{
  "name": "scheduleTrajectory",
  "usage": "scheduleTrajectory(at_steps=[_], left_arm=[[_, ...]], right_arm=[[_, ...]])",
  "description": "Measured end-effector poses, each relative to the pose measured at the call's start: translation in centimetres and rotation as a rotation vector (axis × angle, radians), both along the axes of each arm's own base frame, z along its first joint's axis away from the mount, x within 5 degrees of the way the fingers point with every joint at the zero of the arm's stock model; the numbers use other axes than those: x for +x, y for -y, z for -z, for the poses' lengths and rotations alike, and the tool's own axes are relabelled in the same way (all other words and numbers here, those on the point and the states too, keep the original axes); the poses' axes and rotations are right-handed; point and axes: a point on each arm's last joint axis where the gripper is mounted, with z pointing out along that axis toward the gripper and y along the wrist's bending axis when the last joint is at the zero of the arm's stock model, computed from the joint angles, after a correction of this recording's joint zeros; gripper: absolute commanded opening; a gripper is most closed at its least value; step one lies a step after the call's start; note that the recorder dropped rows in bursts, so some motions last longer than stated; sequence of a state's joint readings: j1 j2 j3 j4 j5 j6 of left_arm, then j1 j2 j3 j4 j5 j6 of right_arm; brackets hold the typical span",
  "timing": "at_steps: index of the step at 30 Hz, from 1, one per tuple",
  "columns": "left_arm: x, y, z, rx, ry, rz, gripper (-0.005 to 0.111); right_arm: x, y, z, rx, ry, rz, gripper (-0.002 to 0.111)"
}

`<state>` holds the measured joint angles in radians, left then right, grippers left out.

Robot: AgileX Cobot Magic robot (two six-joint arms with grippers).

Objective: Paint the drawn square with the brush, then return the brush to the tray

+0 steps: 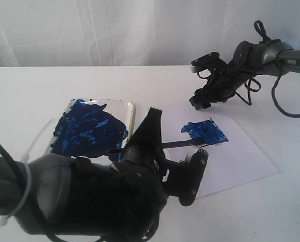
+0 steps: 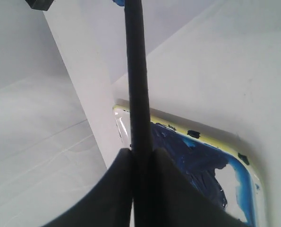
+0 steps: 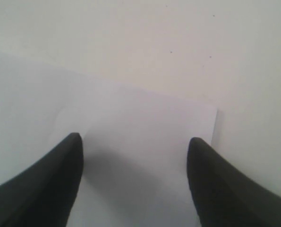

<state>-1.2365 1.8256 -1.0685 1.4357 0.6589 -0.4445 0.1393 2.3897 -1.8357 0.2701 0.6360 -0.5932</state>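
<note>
Two dark end effectors work over a white table [image 1: 28, 91]. The left end effector [image 2: 141, 156] is pinched on the long thin black paintbrush [image 1: 177, 144], with its two dark fingers [image 2: 119, 189] pressed against the shaft from either side; the brush runs out from that grip across the sheet of white paper [image 1: 240, 156], and its tip reaches the near edge of the small drawn square [image 1: 205, 132]; whether the bristles actually touch the paper cannot be told. The square sits on the part of the paper nearer the tray and is almost wholly smeared with blue paint, with a thin black outline showing along its edges. The shallow cream-white rectangular tray with rounded corners [image 1: 132, 113] lies on the table just beside the paper, on the left arm's side; dark blue paint covers most of its floor. The right end effector [image 3: 135, 142] hangs above the far edge of the paper, apart from the square and the brush; its jaws are spread wide with nothing between them, and one corner of the paper shows beneath them.
</note>
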Motion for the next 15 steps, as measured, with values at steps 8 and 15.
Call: scheduleTrajectory(at_steps=[8,15], left_arm=[[-0.14,0.03,-0.04,-0.004,-0.004,-0.001,0.0],[-0.36,0.06,-0.24,-0.025,-0.027,0.002,0.0]], right_arm=[[0.0,0.0,0.0,0.0,0.0,0.0,0.06],[0.0,0.0,0.0,0.0,0.0,0.0,0.06]])
